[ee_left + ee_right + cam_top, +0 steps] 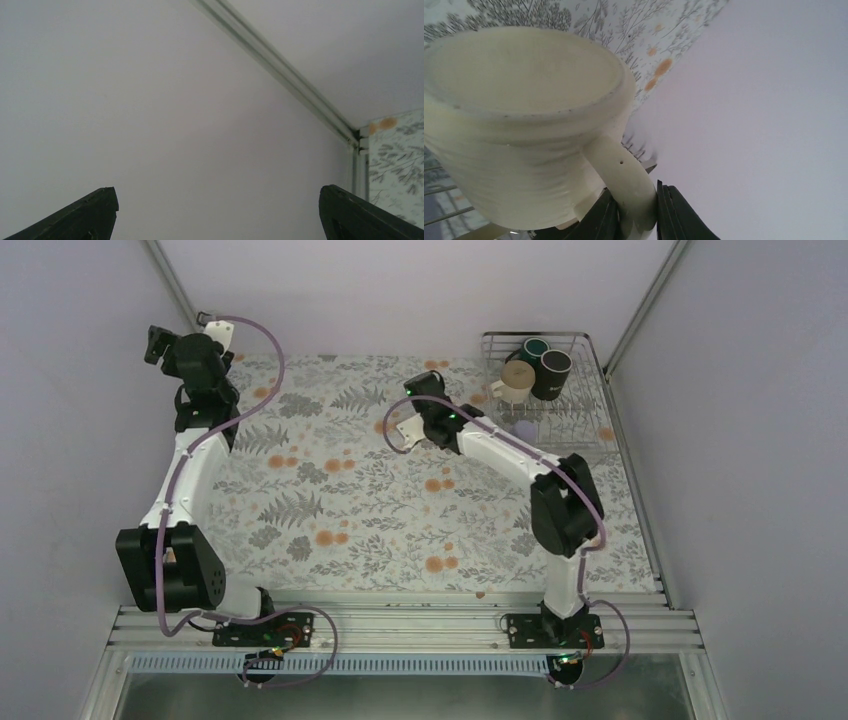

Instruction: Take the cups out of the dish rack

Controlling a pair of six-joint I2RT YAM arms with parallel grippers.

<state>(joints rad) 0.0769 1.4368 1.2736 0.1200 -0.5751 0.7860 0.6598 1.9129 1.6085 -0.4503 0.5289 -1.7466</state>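
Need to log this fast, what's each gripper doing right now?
Left gripper: open, empty.
Right gripper: closed on a cream mug by its handle.

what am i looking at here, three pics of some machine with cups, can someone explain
These are two robot arms bolted to the near edge of a table with a flowery cloth. The wide picture is taken from above and behind them. The other two come from cameras on each wrist.

At the far right stands a wire dish rack holding a dark green mug, a black mug and a small lavender cup.

The right gripper has its jaws shut on the handle of a cream mug. The left gripper is open, empty, and faces the wall.
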